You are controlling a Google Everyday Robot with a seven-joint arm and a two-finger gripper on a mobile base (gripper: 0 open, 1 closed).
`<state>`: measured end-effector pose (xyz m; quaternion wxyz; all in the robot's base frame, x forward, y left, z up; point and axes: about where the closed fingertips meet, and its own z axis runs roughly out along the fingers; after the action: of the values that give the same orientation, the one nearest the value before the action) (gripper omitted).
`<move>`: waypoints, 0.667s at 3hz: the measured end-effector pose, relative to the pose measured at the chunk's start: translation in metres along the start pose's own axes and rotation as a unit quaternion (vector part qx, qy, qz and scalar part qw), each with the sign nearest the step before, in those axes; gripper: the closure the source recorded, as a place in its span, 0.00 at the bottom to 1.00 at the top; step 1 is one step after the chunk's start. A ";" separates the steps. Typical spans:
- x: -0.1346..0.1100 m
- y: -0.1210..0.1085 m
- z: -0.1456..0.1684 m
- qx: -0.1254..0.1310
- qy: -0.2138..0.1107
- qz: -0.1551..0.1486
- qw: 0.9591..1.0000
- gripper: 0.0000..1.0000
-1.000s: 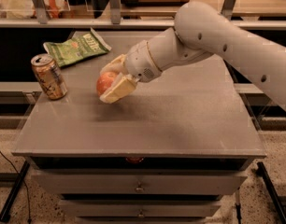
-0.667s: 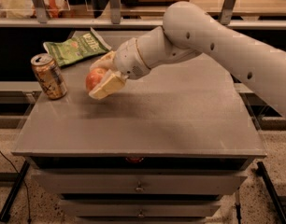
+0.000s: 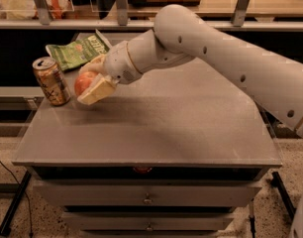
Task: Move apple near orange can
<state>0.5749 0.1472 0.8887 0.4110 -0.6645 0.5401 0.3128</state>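
The apple (image 3: 83, 82), reddish-orange and round, is held between the cream fingers of my gripper (image 3: 92, 81) at the left side of the grey tabletop (image 3: 156, 128). It hangs low over the surface; I cannot tell whether it touches. The orange can (image 3: 51, 81), tan with dark markings and a silver top, stands upright at the table's left edge, a short gap to the left of the apple. My white arm reaches in from the upper right. The gripper is shut on the apple.
A green chip bag (image 3: 77, 51) lies at the back left of the table, just behind the can and gripper. A shelf rail (image 3: 151, 24) runs behind the table. Drawers (image 3: 147, 197) sit below the table's front edge.
My gripper has carried the apple leftward across the table, closing most of the gap to the orange can. The can and the chip bag have not moved.
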 end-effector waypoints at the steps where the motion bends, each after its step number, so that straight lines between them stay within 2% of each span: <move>1: 0.006 -0.001 0.016 -0.003 -0.010 0.005 1.000 1.00; 2: 0.012 -0.003 0.027 -0.006 -0.022 0.013 1.000 0.82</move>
<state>0.5814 0.1661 0.8667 0.4151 -0.6524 0.5377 0.3361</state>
